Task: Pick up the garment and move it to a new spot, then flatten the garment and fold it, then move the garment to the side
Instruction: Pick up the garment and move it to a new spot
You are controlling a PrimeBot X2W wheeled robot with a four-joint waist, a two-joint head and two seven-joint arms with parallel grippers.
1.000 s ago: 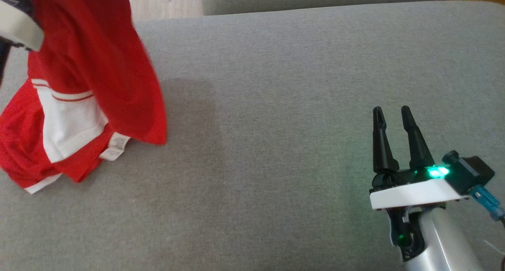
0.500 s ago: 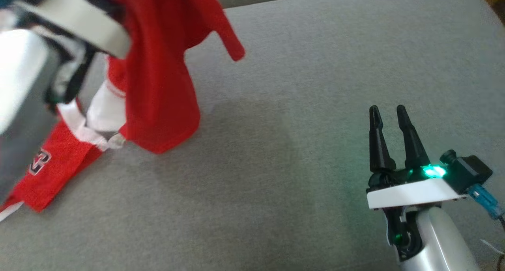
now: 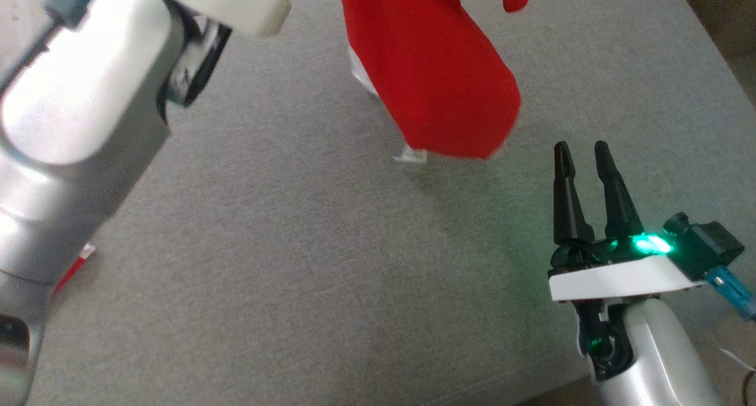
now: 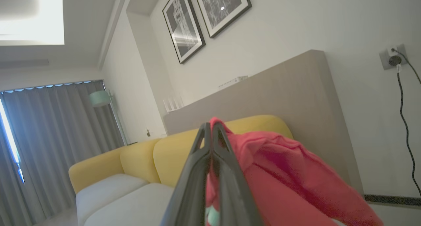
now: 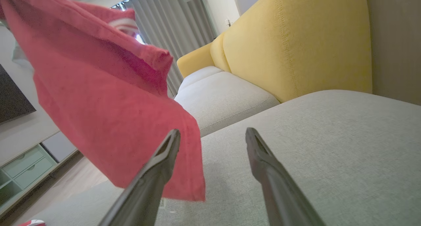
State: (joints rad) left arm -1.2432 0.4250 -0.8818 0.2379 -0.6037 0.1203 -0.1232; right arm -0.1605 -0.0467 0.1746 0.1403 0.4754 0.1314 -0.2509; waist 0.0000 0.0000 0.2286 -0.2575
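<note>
The red garment (image 3: 437, 81) hangs in the air from the left gripper (image 4: 210, 125). That gripper's two fingers are pressed together on a fold of the cloth at their tips, and the rest drapes down to one side of them. Its lower hem dangles just ahead and to the left of the right gripper (image 3: 582, 149), which is spread wide and empty, low over the grey sofa cushion (image 3: 295, 246). A yellow backrest (image 5: 296, 45) rises beyond the right gripper's fingers.

Soft cloth against hard shells
The garment (image 3: 431, 81) is matt red cloth; the sofa seat (image 3: 295, 246) is coarse grey woven fabric, its backrest (image 5: 296, 45) stitched yellow cloth. The right tool (image 3: 581, 150) looks matt black plastic; the left forearm (image 3: 77, 116) is glossy silver.
</note>
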